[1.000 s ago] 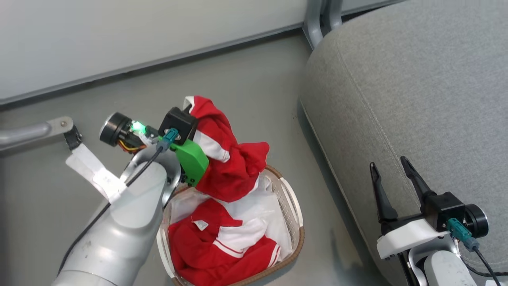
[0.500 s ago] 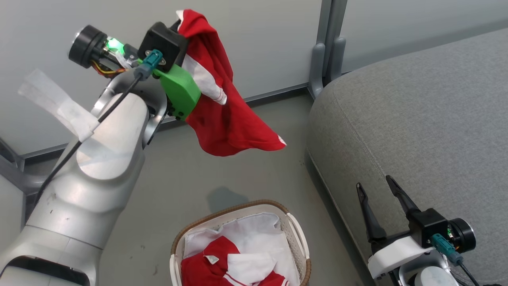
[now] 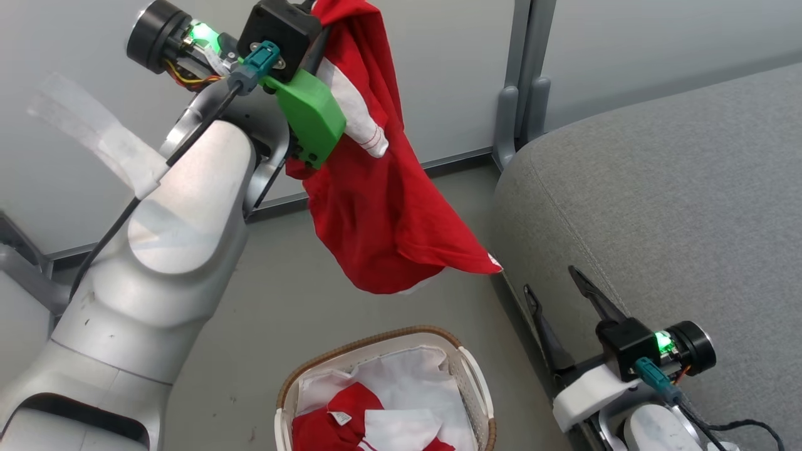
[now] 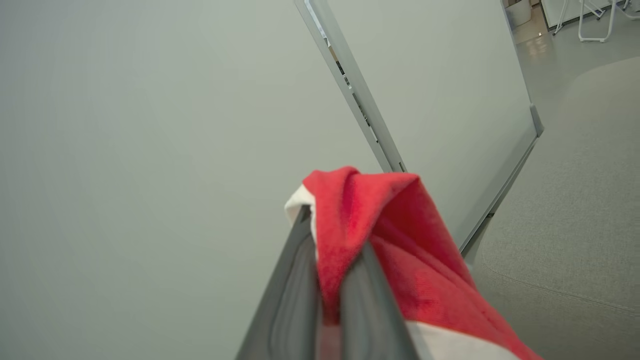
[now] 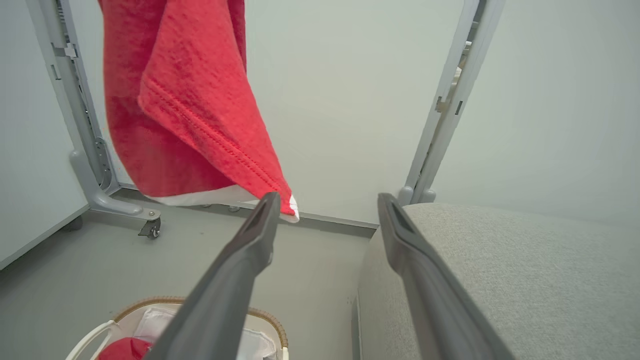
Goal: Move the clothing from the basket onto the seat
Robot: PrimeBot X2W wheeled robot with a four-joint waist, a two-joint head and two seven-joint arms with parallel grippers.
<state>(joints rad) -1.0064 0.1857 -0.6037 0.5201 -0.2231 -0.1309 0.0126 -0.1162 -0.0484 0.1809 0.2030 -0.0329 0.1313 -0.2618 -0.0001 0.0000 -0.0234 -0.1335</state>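
Note:
High over the floor, my left gripper (image 4: 334,227) is shut on a bunched fold of a red shirt with white panels (image 3: 388,219). The shirt hangs free above the basket (image 3: 376,335), and its lower corner reaches toward the grey seat (image 3: 677,207). A second red and white shirt (image 3: 326,423) lies in the basket on a white sheet (image 3: 420,382). At the seat's front edge, low at the right, my right gripper (image 3: 551,279) stands open with nothing between its fingers. In the right wrist view the hanging shirt (image 5: 185,115) is up and left of the right gripper (image 5: 328,196).
Pale partition walls stand behind, with a grey post (image 3: 526,81) at the seat's far corner. Another post, on a castor foot (image 5: 150,227), stands at the left. Grey floor lies between the basket and the walls.
My left arm has lifted the red shirt out of the basket and up, then a little toward the seat. The head camera has tilted up. The right gripper stays open.

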